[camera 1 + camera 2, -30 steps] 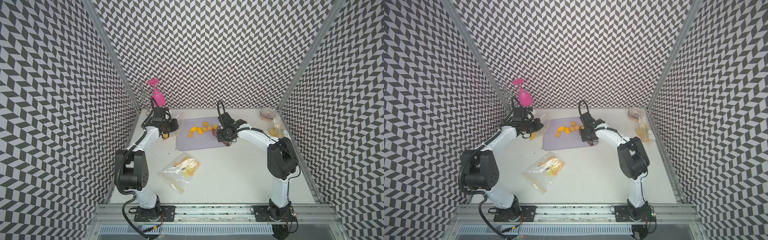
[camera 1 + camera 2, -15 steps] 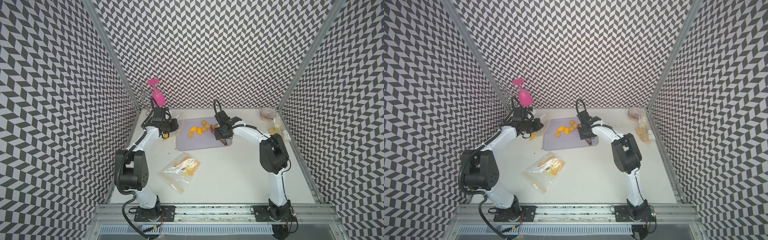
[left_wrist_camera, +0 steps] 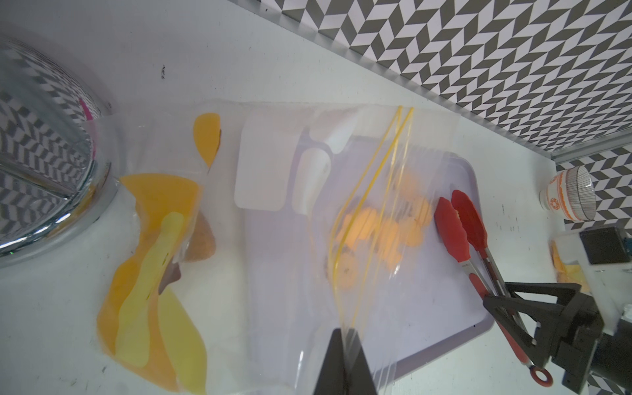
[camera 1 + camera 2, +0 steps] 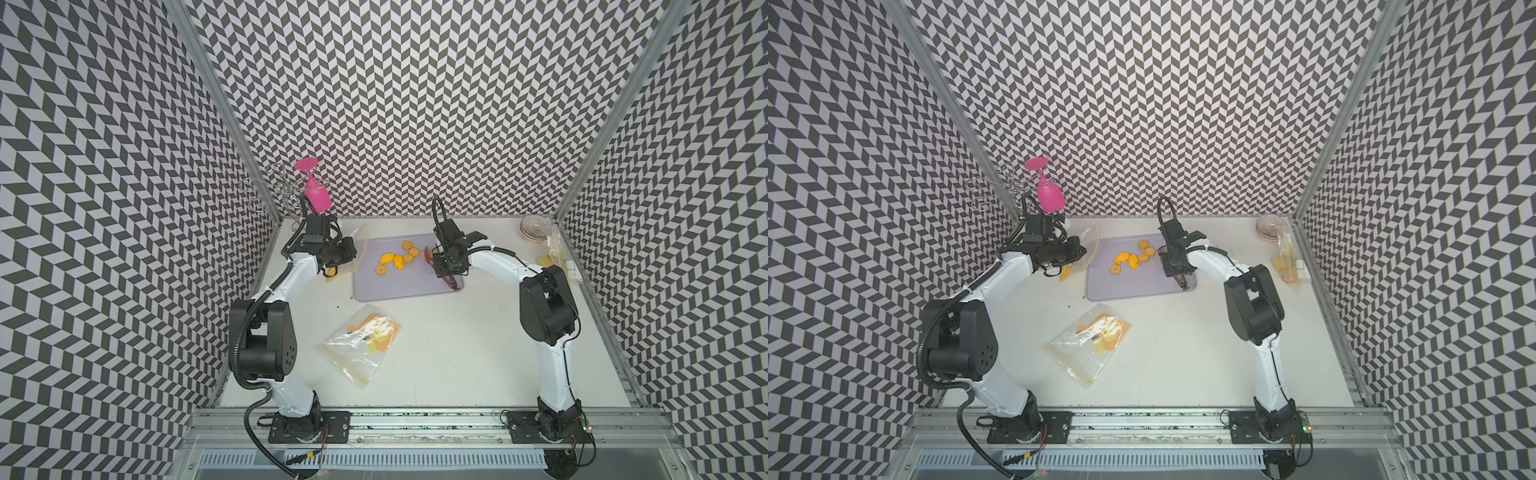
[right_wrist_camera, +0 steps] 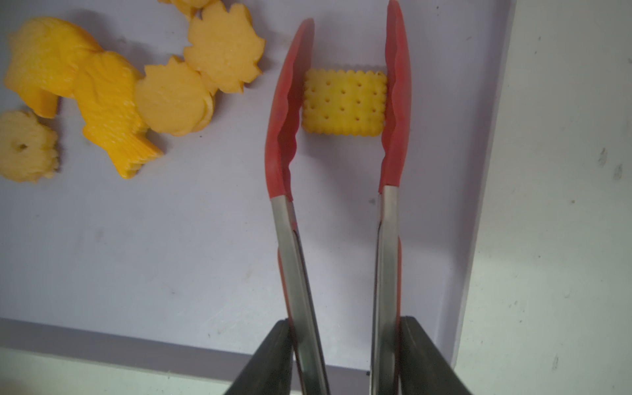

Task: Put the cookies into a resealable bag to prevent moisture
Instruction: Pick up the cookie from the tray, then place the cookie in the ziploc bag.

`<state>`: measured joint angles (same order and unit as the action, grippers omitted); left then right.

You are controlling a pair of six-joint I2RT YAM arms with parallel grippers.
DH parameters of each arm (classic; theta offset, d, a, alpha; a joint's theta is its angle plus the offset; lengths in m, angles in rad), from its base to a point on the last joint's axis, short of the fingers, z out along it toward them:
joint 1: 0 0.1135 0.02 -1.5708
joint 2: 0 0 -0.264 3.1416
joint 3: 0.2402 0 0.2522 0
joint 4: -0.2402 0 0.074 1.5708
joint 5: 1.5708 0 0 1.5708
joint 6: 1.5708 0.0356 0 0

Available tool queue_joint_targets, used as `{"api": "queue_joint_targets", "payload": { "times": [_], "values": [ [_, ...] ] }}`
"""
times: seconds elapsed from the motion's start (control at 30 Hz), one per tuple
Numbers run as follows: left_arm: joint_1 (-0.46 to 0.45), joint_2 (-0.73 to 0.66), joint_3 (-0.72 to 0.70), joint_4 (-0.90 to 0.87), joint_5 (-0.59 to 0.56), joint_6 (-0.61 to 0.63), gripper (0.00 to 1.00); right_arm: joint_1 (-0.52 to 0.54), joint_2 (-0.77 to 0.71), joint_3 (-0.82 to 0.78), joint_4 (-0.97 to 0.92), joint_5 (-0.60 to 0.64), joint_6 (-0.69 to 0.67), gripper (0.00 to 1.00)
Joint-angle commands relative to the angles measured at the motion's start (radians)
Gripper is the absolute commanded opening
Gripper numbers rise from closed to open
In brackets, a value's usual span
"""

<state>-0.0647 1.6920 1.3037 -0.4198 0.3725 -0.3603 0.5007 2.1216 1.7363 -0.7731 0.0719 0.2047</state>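
1. On the purple tray (image 5: 171, 256), toward its 2 o'clock side in a top view, a rectangular cookie (image 5: 343, 102) lies between the red tips of the tongs (image 5: 289, 239). Its long axis runs tip to tip, and both tips seem to touch it.
2. My right claw (image 5: 345, 362) is clamped on the tongs' steel arms, with that cookie toward 10 o'clock from it.
3. The other cookies (image 4: 397, 259) cluster toward 9 o'clock of that one.
4. My left claw (image 3: 344, 342) is pinched together on the resealable bag (image 3: 273, 239), held at the tray's 9 o'clock side, so I judge the right arm, being nearer, must carry the cookie across
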Motion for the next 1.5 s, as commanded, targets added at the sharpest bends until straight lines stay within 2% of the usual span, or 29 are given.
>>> {"api": "queue_joint_targets", "payload": {
  "times": [0.0,0.17,0.37,0.47,0.57,0.63,0.77,0.97,1.27,1.47],
  "values": [
    [0.007,0.005,-0.006,0.018,0.027,0.001,0.00,-0.001,-0.093,-0.030,0.059,0.009,-0.004,0.47],
    [0.003,0.009,-0.005,0.024,0.053,0.004,0.00,-0.002,-0.217,-0.084,0.114,0.037,0.002,0.45],
    [-0.018,0.018,-0.001,0.021,0.060,0.014,0.00,0.000,-0.349,-0.165,0.205,-0.024,-0.025,0.42],
    [-0.024,0.024,0.002,0.018,0.064,0.017,0.00,-0.001,-0.365,-0.177,0.215,-0.037,-0.027,0.41],
    [-0.030,0.033,0.004,0.015,0.075,0.020,0.00,0.005,-0.365,-0.167,0.211,-0.112,-0.059,0.39],
    [-0.034,0.040,0.008,0.010,0.081,0.023,0.00,0.027,-0.376,-0.167,0.231,-0.162,-0.090,0.39],
    [-0.038,0.045,0.013,0.007,0.083,0.027,0.00,0.109,-0.394,-0.156,0.280,-0.183,-0.169,0.38],
    [-0.043,0.051,0.016,0.004,0.091,0.031,0.00,0.215,-0.367,-0.111,0.315,-0.079,-0.256,0.38],
    [-0.047,0.050,0.018,0.004,0.101,0.034,0.00,0.282,-0.264,-0.007,0.249,0.077,-0.347,0.37],
    [-0.046,0.052,0.019,0.004,0.102,0.034,0.00,0.313,-0.229,0.005,0.228,0.165,-0.363,0.36]
  ]
}}
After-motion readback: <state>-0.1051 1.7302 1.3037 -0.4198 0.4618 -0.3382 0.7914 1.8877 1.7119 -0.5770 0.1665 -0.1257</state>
